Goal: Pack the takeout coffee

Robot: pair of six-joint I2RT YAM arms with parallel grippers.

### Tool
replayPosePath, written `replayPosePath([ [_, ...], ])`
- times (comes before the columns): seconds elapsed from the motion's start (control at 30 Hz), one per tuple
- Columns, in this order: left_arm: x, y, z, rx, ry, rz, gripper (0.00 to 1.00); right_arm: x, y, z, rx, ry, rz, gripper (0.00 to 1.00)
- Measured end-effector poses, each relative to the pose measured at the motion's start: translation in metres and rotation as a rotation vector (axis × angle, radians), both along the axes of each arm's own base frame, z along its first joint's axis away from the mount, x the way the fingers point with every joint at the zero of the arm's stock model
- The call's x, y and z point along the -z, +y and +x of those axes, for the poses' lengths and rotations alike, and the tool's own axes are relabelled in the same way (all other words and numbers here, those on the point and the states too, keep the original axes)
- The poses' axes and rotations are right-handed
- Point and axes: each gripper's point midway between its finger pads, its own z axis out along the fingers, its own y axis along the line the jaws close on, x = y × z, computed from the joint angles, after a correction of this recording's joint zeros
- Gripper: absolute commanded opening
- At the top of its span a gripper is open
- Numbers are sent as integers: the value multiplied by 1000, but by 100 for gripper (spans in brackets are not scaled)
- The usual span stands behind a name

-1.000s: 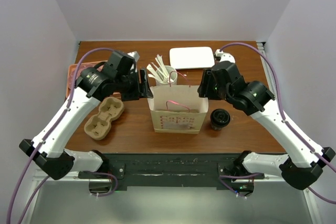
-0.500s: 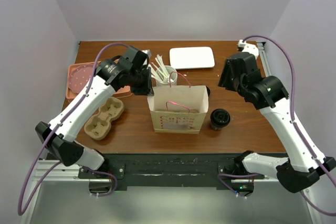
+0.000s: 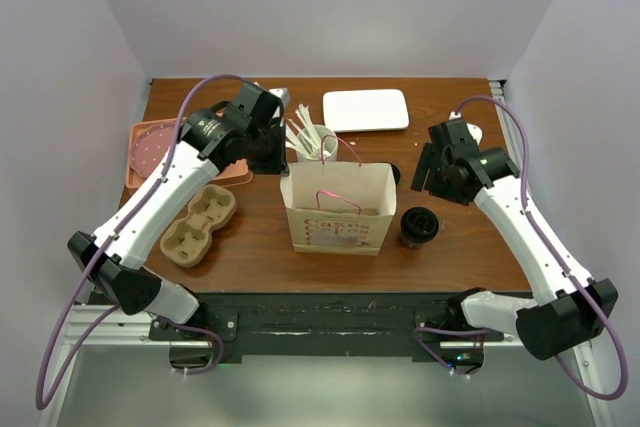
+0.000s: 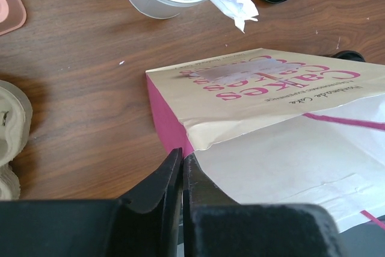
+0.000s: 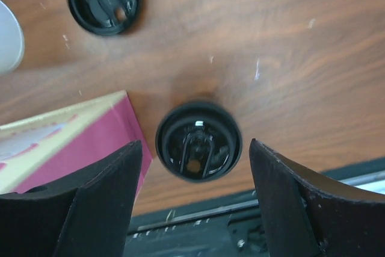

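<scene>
Takeout coffee [image 3: 419, 226] upright on table [image 3: 470, 247], just right of paper bag [image 3: 338, 209]. Right gripper [image 5: 194, 147] spread wide above it, not touching. Left gripper [image 4: 182, 161] pinched on bag rim. Risks: off-centre descent tipping coffee; rim slipping free, bag mouth collapsing.

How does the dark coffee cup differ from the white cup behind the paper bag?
The coffee cup is dark brown to black; the white cup is white. The coffee cup is closed with a black lid; the white cup is open and holds pale stirrers. The coffee cup stands to the right of the paper bag, the white cup behind it. Both stand upright on the table, outside the bag.
</scene>
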Motion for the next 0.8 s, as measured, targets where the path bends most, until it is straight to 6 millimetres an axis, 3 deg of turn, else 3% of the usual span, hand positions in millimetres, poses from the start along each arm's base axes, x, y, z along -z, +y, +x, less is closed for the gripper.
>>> replayPosePath([
  [0.3,-3,-6,-6,51,6,-29,32,52,7,-26,110,137,80,77],
  [0.8,-3,-8,-9,85,11,-32,48,63,8,-30,184,143,110,80],
])
